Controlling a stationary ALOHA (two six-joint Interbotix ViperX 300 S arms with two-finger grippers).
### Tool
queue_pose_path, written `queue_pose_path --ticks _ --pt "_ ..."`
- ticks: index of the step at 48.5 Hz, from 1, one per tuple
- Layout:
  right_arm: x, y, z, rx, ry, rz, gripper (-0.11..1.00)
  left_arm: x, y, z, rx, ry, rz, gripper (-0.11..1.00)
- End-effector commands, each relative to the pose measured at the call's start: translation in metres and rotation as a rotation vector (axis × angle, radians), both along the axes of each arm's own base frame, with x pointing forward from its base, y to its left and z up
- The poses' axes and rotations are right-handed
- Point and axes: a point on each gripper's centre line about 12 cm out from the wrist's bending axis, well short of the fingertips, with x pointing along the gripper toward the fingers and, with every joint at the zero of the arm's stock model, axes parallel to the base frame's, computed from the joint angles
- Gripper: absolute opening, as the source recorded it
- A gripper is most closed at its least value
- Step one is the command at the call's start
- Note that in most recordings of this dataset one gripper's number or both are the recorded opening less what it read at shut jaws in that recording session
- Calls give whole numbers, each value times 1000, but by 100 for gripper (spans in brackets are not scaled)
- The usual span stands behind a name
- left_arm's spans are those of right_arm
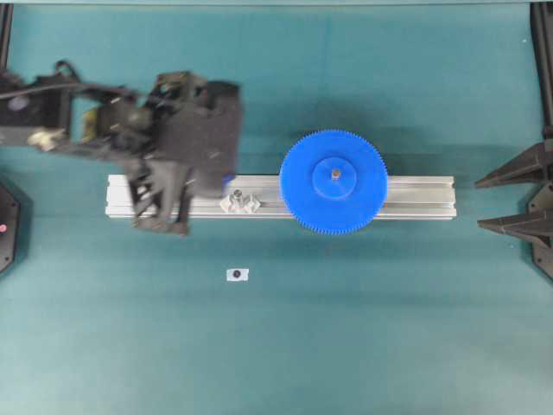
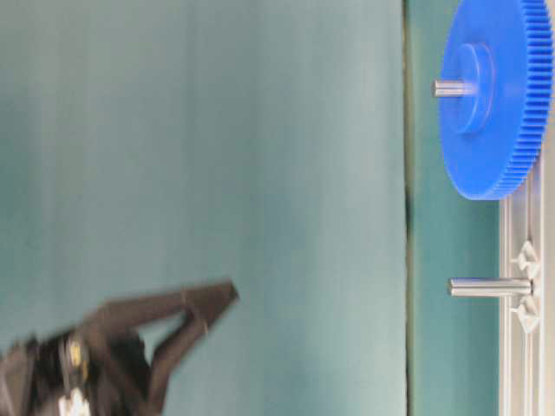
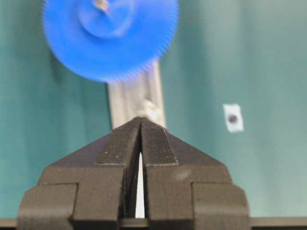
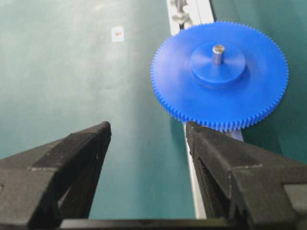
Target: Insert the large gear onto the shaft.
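The large gear (image 1: pixel 333 181), a bright-blue toothed disc, lies flat on the aluminium rail (image 1: pixel 415 197). The shaft (image 1: pixel 335 174) pokes up through its hub, which shows clearly in the right wrist view with the large gear (image 4: pixel 220 76) around the shaft (image 4: pixel 218 52). My left gripper (image 1: pixel 220 164) is shut and empty, raised well above the rail's left part, as the table-level view shows of the left gripper (image 2: pixel 227 293). In its own view the left gripper (image 3: pixel 140 120) points towards the blurred large gear (image 3: pixel 110 38). My right gripper (image 4: pixel 148 127) is open and empty, short of the gear's rim, at the right gripper (image 1: pixel 478 202) off the rail's right end.
A second bare pin (image 1: pixel 235 203) with shiny brackets stands on the rail left of the gear, also seen as the pin (image 2: pixel 490 287). A small white sticker (image 1: pixel 238 274) with a dark dot lies on the green mat in front of the rail.
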Motion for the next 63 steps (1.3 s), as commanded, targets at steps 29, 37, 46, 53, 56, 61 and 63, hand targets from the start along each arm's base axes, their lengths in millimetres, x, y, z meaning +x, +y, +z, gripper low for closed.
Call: queue_pose_path --ticks 29,37,46,53,56,61,63 --pt "2 0 5 7 -17 -5 73 -41 -10 -7 -2 -347 -31 1" --pt "3 0 8 5 -24 -5 73 -44 -14 -17 -40 -351 -18 1" --pt "2 0 7 5 -21 -5 73 -43 -15 -23 -55 -351 -12 1" --pt "2 0 7 5 -21 -5 73 -42 -15 -23 -55 -378 -13 1" --pt "2 0 7 5 -23 -5 73 -42 -15 -23 -56 -381 -13 1" --pt "3 0 8 5 -26 -5 73 -43 -15 -23 -54 -380 -14 1" --pt "2 0 7 7 -23 -5 73 -43 -15 -23 -54 -380 -14 1"
